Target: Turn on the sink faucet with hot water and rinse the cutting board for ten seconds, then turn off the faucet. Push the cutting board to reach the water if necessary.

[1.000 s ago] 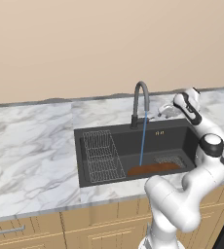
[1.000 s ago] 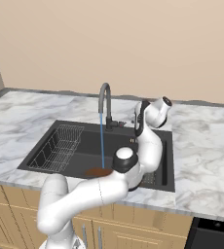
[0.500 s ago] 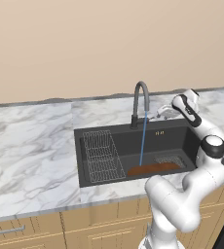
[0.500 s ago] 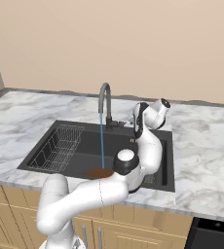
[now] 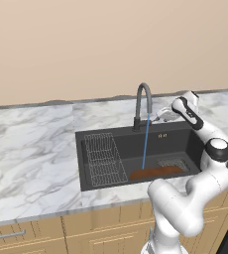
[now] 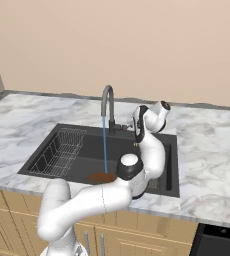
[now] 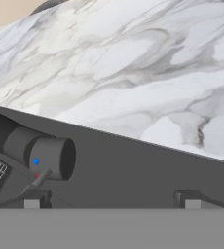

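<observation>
The sink faucet (image 5: 143,99) (image 6: 108,102) arches over the black sink (image 5: 123,144) (image 6: 84,150). A thin blue stream of water (image 5: 145,141) (image 6: 105,150) falls from its spout onto the left end of the reddish-brown cutting board (image 5: 156,172) (image 6: 100,177), which lies flat on the basin floor. My gripper (image 5: 163,115) (image 6: 136,123) hovers just right of the faucet base, over the sink's back rim. In the hand view my gripper (image 7: 112,203) is open with nothing between its tips. The dark faucet base (image 7: 42,155) and its thin lever (image 7: 32,185) lie close to the left fingertip (image 7: 32,201).
A grey wire rack (image 5: 103,158) (image 6: 58,151) fills the basin's left part. A mesh drain strainer (image 5: 172,162) lies behind the board. White-grey marbled counter (image 5: 31,149) (image 7: 148,73) surrounds the sink, with a beige wall behind.
The hand has crept a little toward the faucet base. Water keeps running onto the board, which has not moved.
</observation>
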You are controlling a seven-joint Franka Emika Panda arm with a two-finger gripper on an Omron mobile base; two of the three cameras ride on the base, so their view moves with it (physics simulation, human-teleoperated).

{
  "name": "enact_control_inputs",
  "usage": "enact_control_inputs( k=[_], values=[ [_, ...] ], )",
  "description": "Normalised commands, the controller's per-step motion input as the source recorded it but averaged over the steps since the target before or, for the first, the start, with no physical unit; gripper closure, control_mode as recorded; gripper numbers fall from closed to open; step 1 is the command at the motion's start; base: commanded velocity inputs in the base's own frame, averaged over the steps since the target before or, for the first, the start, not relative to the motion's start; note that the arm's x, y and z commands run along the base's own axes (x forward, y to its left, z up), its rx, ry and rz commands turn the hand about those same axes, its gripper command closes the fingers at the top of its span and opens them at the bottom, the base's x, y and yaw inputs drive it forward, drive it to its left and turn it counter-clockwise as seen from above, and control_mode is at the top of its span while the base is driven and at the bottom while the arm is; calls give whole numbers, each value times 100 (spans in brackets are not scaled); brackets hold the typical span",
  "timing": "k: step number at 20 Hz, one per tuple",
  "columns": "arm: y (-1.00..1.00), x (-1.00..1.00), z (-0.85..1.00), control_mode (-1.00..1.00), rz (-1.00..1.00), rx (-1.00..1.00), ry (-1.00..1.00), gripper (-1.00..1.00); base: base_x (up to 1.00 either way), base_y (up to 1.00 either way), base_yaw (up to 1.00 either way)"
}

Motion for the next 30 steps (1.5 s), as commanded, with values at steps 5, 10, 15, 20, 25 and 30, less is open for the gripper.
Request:
enact_control_inputs(
  k=[5,10,15,20,25,30],
  values=[
    [19,0,0,-100,0,0,0,-100,0,0,0],
    [9,0,0,-100,0,0,0,-100,0,0,0],
    [0,0,-3,-100,0,0,0,-100,0,0,0],
    [4,-1,-8,-100,0,0,0,-100,0,0,0],
    [0,0,-23,-100,0,0,0,-100,0,0,0],
    [0,0,-22,-100,0,0,0,-100,0,0,0]
  ],
)
